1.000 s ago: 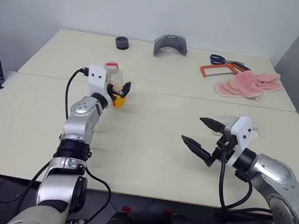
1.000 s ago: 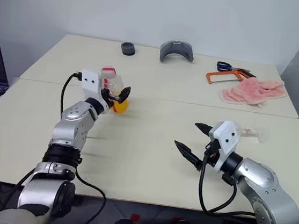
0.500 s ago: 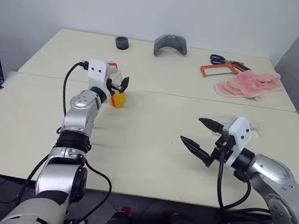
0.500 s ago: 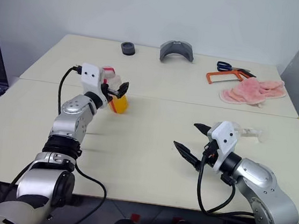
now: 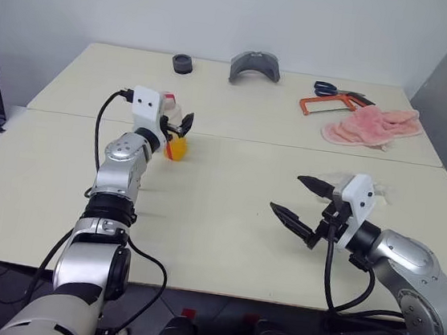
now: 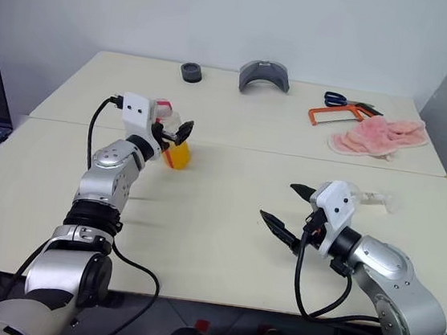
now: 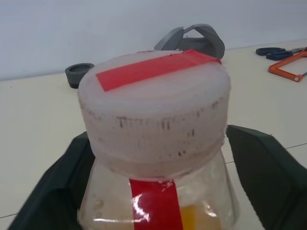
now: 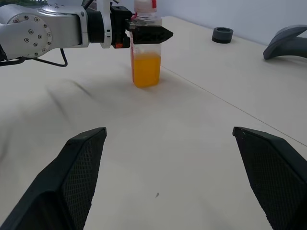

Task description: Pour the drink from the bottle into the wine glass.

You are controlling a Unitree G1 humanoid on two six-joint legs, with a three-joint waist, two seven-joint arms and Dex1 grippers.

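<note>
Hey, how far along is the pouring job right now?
Done: the left gripper is at the neck of the upright bottle. In hand: getting a grip. Left: the cap is on, the drink is inside, the right gripper is open; lifting and pouring remain.

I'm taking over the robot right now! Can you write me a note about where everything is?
Left gripper: at the bottle's top part; grip unclear.
Right gripper: open, empty, above the table.
Bottle: upright, cap on, drink inside.
Clear thing behind the right gripper may be the glass.
Done: nothing poured.
Left: grip, uncap, pour.
</note>
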